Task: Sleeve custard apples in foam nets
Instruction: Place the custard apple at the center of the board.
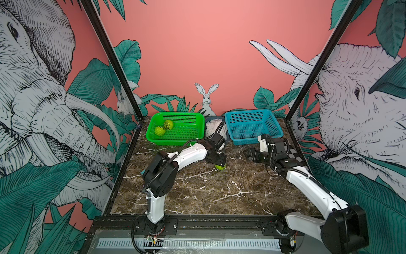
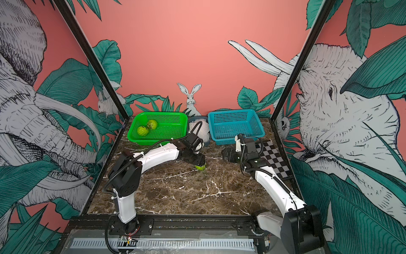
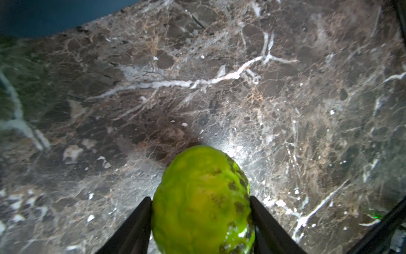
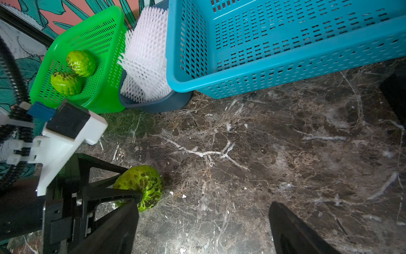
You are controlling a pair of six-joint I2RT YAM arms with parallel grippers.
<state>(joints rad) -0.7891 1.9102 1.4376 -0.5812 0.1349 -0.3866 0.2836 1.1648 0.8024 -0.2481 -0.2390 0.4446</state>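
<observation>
On veined marble (image 3: 197, 88), bumpy round custard apple (image 3: 202, 198)

Green basket (image 1: 173, 140), grey tub (image 4: 153, 106), blue basket (image 1: 257, 139) side by side on marble tabletop (image 1: 208, 187), checkerboard mat (image 2: 272, 158) nearby

L basket (image 1: 182, 118): 2 apples (image 1: 160, 131) | nets (image 1: 212, 128) betw | R basket (image 1: 248, 118) | 3rd apple (image 1: 220, 167) on table (image 1: 208, 193)

No legible text, no labels, no brand marks, no numbers anywhere in view
</observation>
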